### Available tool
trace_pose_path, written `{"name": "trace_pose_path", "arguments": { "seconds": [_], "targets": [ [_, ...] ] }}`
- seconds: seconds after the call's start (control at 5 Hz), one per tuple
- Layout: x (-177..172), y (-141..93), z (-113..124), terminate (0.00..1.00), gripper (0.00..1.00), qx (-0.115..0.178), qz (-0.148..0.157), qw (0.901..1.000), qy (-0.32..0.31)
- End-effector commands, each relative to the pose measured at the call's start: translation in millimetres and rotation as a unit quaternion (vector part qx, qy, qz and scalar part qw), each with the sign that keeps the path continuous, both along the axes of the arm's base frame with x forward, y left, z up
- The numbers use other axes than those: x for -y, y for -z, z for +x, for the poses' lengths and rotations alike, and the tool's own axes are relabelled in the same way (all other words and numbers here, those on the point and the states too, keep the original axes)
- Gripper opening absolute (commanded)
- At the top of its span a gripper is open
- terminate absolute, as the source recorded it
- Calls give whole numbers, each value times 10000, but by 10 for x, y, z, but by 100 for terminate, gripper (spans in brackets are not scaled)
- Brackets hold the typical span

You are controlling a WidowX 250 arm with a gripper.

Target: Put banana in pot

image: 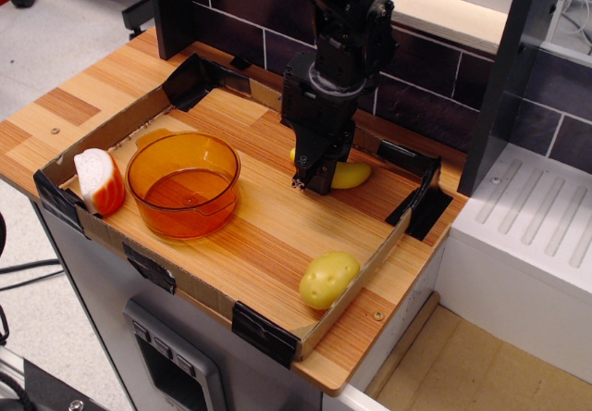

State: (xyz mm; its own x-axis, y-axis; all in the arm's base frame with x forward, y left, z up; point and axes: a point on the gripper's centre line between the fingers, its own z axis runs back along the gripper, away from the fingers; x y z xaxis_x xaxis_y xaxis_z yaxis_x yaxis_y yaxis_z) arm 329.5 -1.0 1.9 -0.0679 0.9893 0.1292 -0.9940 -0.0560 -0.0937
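The banana (350,174) is seen on the worktop (277,235), largely hidden behind the claw (313,185), well apart from the pot (183,183). Claw state cannot be told. A centred grip is advised.

Glossy plastics are seen on a striped, matt wooden bench (277,235).
The round transparent orange plastic pot (183,184) and smooth bright-yellow plastic banana (351,174) are shiny; the black tool (313,185) is matt.
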Motion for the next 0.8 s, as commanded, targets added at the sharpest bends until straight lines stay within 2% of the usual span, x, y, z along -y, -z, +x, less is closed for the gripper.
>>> {"name": "trace_pose_path", "arguments": {
  "seconds": [0.0,0.2,0.4,0.6],
  "targets": [
    [-82,-712,-99,0,0,679,-346,9970,167],
    [-206,-871,-305,0,0,791,-471,9952,344],
    [-369,-866,-505,0,0,453,-552,9947,735],
    [-593,-934,-669,0,0,496,-664,9929,858]
  ]
}}
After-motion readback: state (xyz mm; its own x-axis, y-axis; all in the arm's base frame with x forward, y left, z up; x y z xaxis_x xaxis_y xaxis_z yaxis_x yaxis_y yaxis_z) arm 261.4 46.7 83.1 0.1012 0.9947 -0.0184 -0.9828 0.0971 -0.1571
